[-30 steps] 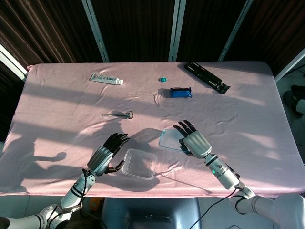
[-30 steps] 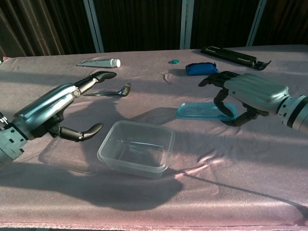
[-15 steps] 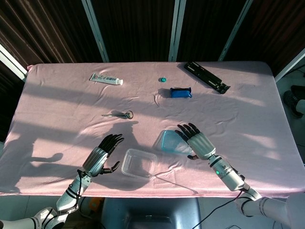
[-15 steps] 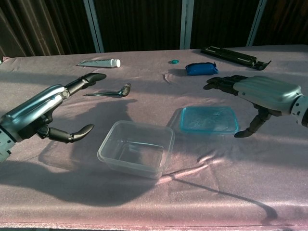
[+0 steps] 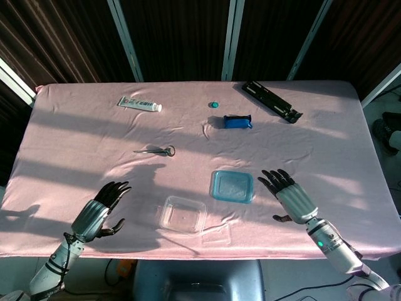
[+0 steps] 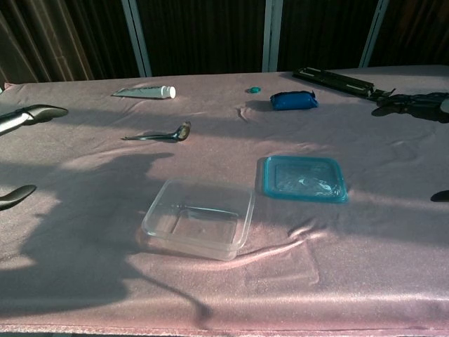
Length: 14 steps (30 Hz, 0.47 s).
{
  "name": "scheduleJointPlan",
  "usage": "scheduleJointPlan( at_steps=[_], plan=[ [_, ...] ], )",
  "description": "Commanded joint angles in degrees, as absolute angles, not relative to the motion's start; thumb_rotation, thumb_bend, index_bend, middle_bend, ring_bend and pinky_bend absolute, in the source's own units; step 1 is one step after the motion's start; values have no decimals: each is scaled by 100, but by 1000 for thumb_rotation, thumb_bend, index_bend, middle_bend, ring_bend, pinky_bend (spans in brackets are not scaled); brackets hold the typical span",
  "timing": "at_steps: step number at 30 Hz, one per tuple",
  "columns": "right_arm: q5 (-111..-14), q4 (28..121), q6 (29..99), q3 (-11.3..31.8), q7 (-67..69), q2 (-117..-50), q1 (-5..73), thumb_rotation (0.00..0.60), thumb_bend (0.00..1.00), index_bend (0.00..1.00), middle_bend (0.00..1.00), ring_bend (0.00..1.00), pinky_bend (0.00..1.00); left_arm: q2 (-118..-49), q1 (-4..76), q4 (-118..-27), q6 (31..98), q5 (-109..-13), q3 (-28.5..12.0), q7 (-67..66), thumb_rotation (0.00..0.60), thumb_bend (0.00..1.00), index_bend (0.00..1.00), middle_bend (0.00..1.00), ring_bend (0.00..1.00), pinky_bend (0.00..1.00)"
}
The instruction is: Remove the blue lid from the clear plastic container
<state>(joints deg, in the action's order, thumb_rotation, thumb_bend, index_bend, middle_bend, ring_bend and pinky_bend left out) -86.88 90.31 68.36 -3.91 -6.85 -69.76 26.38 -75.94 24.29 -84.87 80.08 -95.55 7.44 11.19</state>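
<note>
Beside the blue lid, right hand spread, empty, touching nothing

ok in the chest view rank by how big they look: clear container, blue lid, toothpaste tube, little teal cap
1. clear container, nearest the camera, so unsure against the lid
2. blue lid
3. toothpaste tube
4. teal cap

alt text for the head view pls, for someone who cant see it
A flat blue plastic lid lies on a pink tablecloth beside an open, empty clear plastic container. The left hand and right hand hover open, apart from both. Farther back lie a toothpaste tube and a small blue pouch.
</note>
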Motion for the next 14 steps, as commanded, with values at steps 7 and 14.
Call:
scheduleJointPlan(
  at_steps=[7,14],
  plan=[
    [-8063,9348,9348,-612,-1306,-6668,485,600,90,0,0,0,0,-6823,907,-8641,9145,-8942,1082,-104,600,367,0,0,0,0],
    [-8227,9238,9486,-414,-871,-6558,311,600,90,0,0,0,0,-6725,870,-8764,8967,-8959,930,-33,600,367,0,0,0,0]
  ],
)
